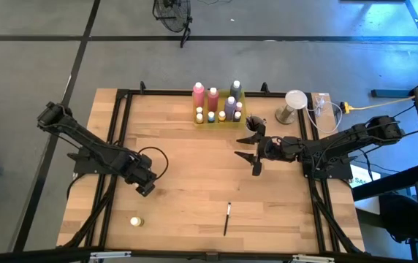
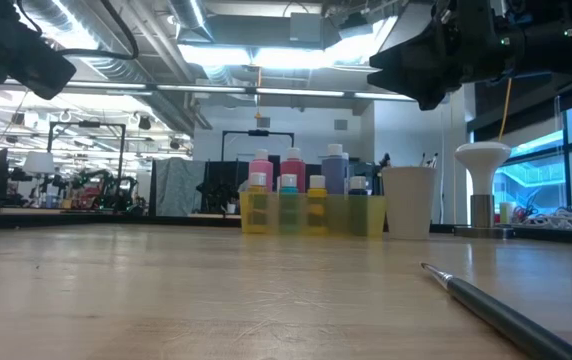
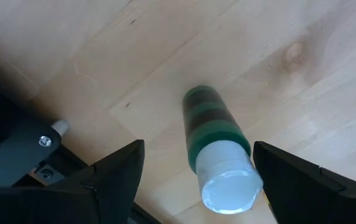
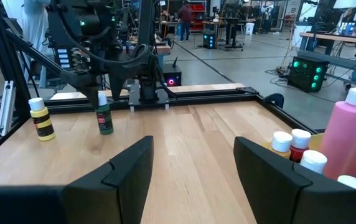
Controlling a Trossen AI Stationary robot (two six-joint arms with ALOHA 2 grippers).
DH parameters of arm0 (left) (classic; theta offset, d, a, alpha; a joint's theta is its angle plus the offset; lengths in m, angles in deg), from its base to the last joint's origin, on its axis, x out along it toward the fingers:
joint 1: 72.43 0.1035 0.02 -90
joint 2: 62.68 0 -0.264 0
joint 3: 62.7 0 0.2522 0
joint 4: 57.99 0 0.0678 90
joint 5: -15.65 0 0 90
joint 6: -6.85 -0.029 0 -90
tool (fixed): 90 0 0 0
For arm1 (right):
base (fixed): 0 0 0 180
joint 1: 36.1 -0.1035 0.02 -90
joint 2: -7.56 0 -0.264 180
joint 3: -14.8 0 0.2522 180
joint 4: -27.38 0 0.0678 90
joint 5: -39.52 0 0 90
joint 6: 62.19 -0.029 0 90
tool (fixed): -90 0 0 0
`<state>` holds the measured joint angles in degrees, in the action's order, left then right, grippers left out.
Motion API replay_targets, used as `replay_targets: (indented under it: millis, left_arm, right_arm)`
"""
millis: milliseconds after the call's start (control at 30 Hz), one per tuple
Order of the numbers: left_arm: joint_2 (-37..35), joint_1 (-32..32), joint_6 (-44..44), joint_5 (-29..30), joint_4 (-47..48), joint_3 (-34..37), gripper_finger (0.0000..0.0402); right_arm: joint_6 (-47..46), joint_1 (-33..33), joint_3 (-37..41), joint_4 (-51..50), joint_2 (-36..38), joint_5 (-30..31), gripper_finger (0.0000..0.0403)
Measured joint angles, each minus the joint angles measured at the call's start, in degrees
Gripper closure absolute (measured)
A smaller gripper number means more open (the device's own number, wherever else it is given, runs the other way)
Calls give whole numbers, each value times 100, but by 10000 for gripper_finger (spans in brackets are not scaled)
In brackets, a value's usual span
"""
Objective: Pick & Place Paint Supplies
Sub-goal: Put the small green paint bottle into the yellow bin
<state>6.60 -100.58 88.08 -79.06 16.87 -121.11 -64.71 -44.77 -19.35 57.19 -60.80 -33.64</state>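
Taking the wooden table [image 1: 187, 168] from above as a clock face, the left arm comes in from 9 o'clock. The left gripper [image 1: 145, 188] hangs at about 8 o'clock, its fingers spread wide to either side of a green bottle [image 3: 215, 127]. The bottle stands upright with a white cap, and bare wood shows between it and the left finger, so nothing is gripped. From overhead the gripper hides this bottle almost completely.

The right arm reaches in from 3 o'clock. The right gripper [image 1: 247, 153] is just right of centre, its fingers partly apart and empty.

The translucent yellow tray [image 2: 266, 215] sits at 12 o'clock. It holds two tall pink bottles [image 1: 199, 93], one tall purple bottle [image 2: 335, 170] and at least four small pale-capped bottles [image 2: 288, 184]. These overlap, so the count is unsure.

A pale cup [image 2: 409, 200] stands just beside the tray toward 1 o'clock, with thin brush ends poking above its rim, too fine to count.

A single yellow bottle [image 4: 41, 119] stands at 7 o'clock, and its dark-banded label is too small to read.

One dark-handled paintbrush [image 1: 227, 218] lies flat at 6 o'clock. The table-level view cuts off one end of it.
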Motion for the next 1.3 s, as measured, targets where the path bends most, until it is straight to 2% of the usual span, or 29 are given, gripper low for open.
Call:
replay_targets:
  millis: [467,767,1300]
  left_arm:
    - [0,1,-43,63,4,0,105]
    - [0,-2,-401,360,4,0,105]
    - [0,1,-394,328,13,2,105]
  right_arm:
    - [0,0,0,-9,0,0,176]
    - [0,0,0,-74,0,-2,176]
    - [1,1,0,-100,0,0,176]
